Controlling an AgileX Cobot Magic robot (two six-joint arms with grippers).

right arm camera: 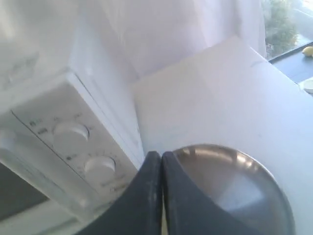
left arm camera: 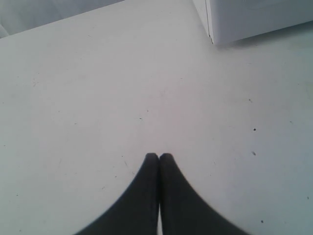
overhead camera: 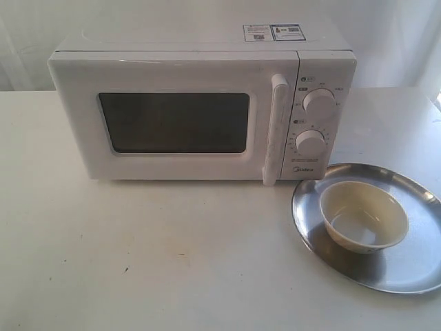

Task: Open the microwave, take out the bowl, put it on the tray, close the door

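Observation:
The white microwave (overhead camera: 200,110) stands at the back of the table, its door (overhead camera: 172,121) shut flat and the bar handle (overhead camera: 277,127) upright. Right of it lies the silver tray (overhead camera: 413,276), and the cream bowl (overhead camera: 364,216) sits upright in it. No arm shows in the exterior view. My left gripper (left arm camera: 159,155) is shut with nothing in it, above bare table, with a corner of the microwave (left arm camera: 254,17) beyond it. My right gripper (right arm camera: 161,153) is shut and empty, above the tray (right arm camera: 244,181) and beside the dials (right arm camera: 71,134). The right wrist view hides the bowl.
The white table (overhead camera: 138,255) spreads wide in front of the microwave. A white curtain (right arm camera: 161,29) hangs behind. A window ledge with a yellow object (right arm camera: 307,50) lies past the table's far edge on the right.

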